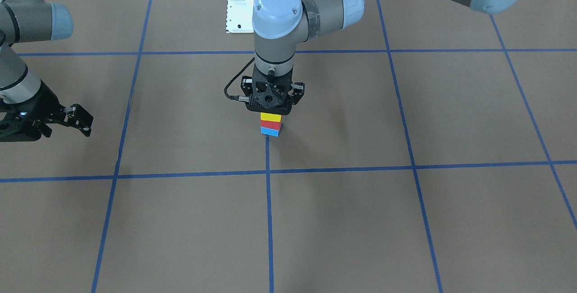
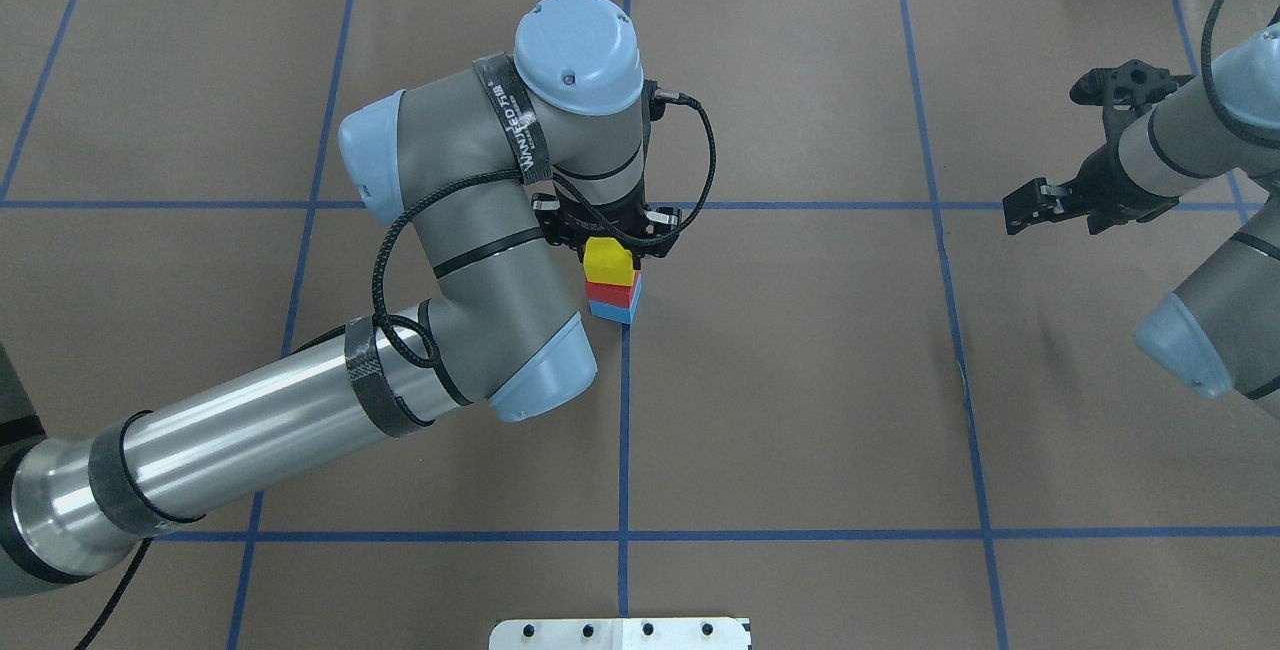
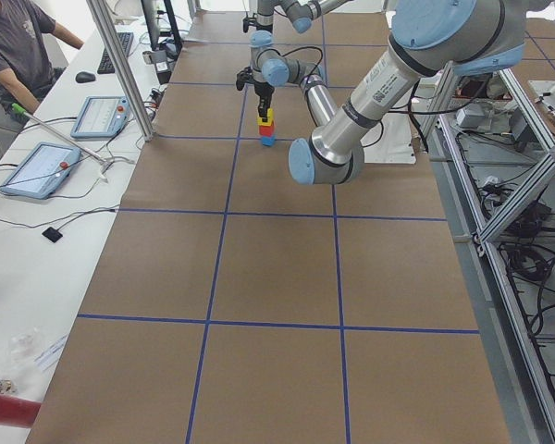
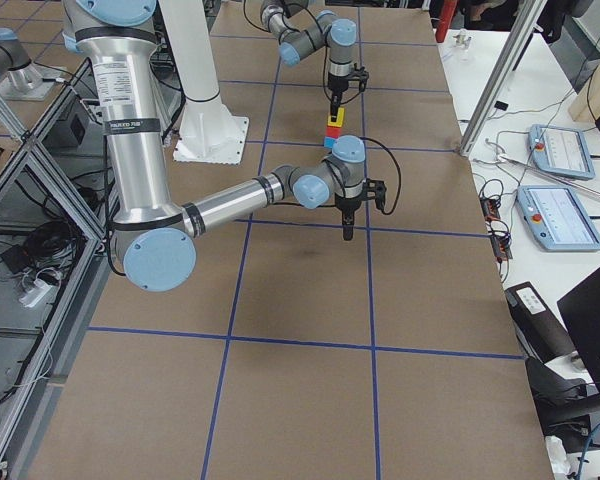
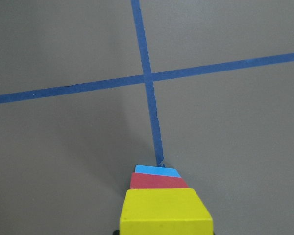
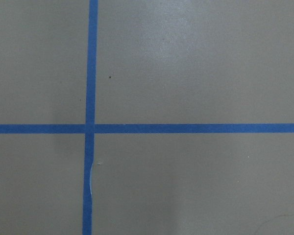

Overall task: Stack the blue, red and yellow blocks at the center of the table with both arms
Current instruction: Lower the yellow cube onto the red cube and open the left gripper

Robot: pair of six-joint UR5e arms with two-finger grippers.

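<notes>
Left gripper (image 1: pixel 270 103) points straight down onto the stack top. Fingers probably straddling the yellow block (image 1: pixel 270 116); clamped, not released. Directly beneath: red block (image 1: pixel 271 125), then blue block (image 1: pixel 270 131) on the table (image 1: pixel 360 216). Right gripper (image 2: pixel 1050 150) spread wide, well apart from the stack.

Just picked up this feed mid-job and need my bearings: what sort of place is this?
Probably a robotics lab test cell: a paper-covered table gridded with blue tape, and a person seated at a side bench with touch panels.
</notes>
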